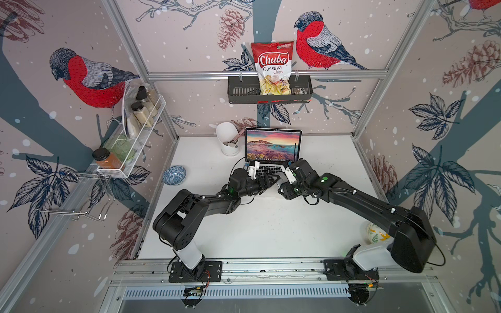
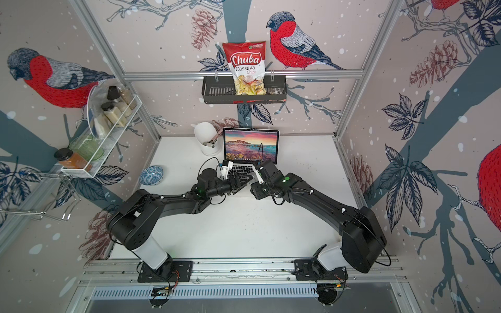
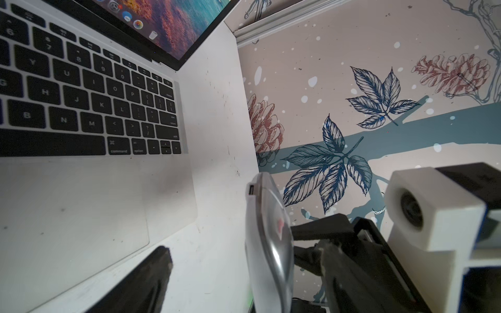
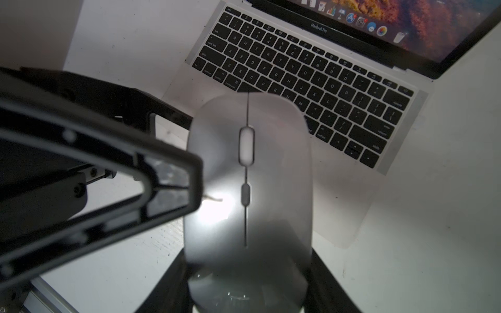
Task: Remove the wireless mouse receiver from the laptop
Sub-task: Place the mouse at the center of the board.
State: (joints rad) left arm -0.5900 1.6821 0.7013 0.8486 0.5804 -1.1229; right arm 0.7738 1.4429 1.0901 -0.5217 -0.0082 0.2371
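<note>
The laptop (image 1: 273, 147) stands open at the back of the white counter (image 1: 271, 230) in both top views, its screen lit with a seashore picture. Both arms stretch over its front half. The left hand (image 1: 267, 181) and the right hand (image 1: 282, 181) meet tip to tip just in front of the keyboard. What lies between them is too hidden to tell from up here. In the left wrist view the wireless mouse (image 3: 268, 244) shows edge-on, held clear of the counter near the laptop's (image 3: 81, 113) front edge. The right hand's black fingers (image 3: 320, 230) pinch it. The left hand is spread wide, with one finger (image 3: 146, 279) well apart from the mouse on the laptop side. In the right wrist view the mouse (image 4: 249, 176) fills the middle, gripped between the right hand's fingers above the laptop's (image 4: 311, 67) keyboard end. A left-hand finger (image 4: 168, 173) overlaps its edge.
</note>
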